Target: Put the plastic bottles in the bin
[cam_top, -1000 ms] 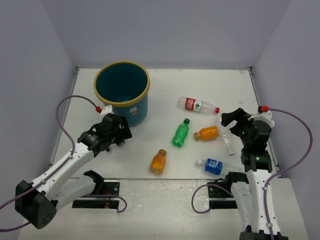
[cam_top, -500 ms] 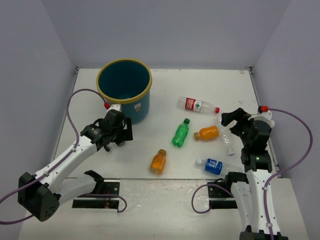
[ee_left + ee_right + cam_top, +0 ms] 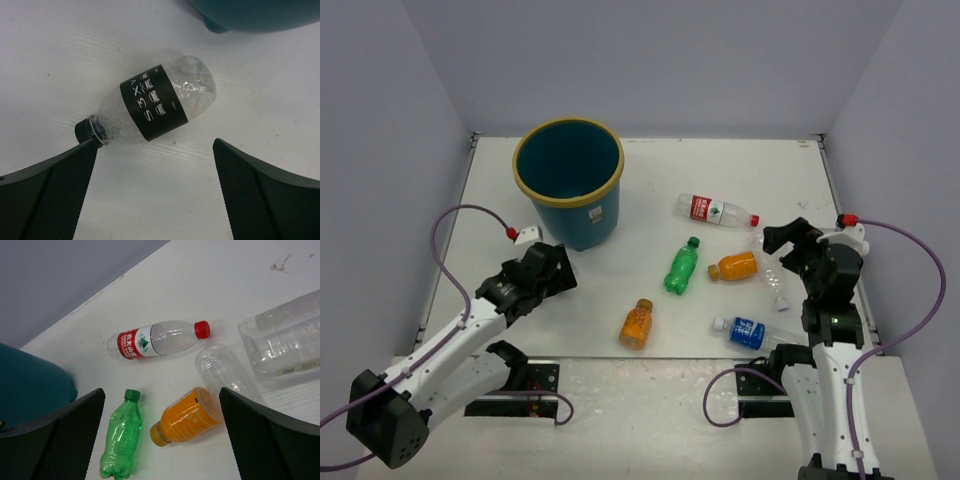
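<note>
Sideways, black-label bottle (image 3: pixel 155 107), cap lower-left, base toward bin (image 3: pixel 260 12)

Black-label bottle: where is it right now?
In the left wrist view the black-label bottle lies on its side just ahead of the open left gripper, near the base of the bin; the top view hides it under that gripper.

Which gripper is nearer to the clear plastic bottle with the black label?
Left. The left gripper hovers directly over the clear plastic bottle with the black label, open. The right gripper is far across the table, near one orange plastic bottle.
</note>
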`<state>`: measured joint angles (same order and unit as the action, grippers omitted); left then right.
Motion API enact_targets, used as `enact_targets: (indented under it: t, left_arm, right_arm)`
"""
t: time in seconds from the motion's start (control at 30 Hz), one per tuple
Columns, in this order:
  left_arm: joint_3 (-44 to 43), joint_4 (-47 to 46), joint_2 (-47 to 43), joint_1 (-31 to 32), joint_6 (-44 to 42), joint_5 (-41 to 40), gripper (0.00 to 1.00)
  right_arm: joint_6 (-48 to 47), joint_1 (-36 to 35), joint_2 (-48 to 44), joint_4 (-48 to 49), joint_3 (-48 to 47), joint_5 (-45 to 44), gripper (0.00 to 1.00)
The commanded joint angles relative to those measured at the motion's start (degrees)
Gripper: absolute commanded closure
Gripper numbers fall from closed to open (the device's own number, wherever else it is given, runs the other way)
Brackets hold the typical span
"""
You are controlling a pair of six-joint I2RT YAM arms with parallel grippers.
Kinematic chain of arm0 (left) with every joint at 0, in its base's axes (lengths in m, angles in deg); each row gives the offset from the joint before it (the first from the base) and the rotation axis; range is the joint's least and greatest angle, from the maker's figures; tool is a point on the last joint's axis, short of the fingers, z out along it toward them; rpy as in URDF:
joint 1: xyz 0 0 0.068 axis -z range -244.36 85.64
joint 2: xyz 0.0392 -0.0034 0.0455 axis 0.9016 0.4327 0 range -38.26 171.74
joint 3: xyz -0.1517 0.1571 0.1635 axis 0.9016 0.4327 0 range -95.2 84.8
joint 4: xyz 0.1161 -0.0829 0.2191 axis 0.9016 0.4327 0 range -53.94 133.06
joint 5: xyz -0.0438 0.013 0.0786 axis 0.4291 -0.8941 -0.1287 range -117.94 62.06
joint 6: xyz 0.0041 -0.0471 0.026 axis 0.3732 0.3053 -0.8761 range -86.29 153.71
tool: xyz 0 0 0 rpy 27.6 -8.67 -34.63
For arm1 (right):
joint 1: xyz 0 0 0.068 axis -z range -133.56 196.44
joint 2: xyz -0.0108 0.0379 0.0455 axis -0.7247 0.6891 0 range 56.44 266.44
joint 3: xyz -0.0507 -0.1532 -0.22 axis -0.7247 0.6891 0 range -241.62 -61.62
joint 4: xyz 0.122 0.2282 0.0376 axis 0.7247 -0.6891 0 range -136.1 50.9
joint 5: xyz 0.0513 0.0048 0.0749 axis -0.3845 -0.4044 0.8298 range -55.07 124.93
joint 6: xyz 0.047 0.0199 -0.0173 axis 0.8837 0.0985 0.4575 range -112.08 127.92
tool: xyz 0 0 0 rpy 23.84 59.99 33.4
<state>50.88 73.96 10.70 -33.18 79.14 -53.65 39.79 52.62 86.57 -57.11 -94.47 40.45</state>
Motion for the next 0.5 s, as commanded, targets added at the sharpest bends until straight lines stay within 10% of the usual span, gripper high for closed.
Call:
enact_targets:
  t: [0.0, 0.47]
  left_arm:
    - [2.95, -8.21, 1.91, 0.02, 0.81, -4.97, 0.00]
    - [10.10, -24.85, 3.50, 0.02, -9.21, 0.03, 0.00]
  right_arm:
    - [-0.54, 0.15, -0.90, 2.37, 0.50, -0.15, 0.01]
    - [-0.33, 0.15, -0.33, 2.71, 0.68, -0.24, 0.01]
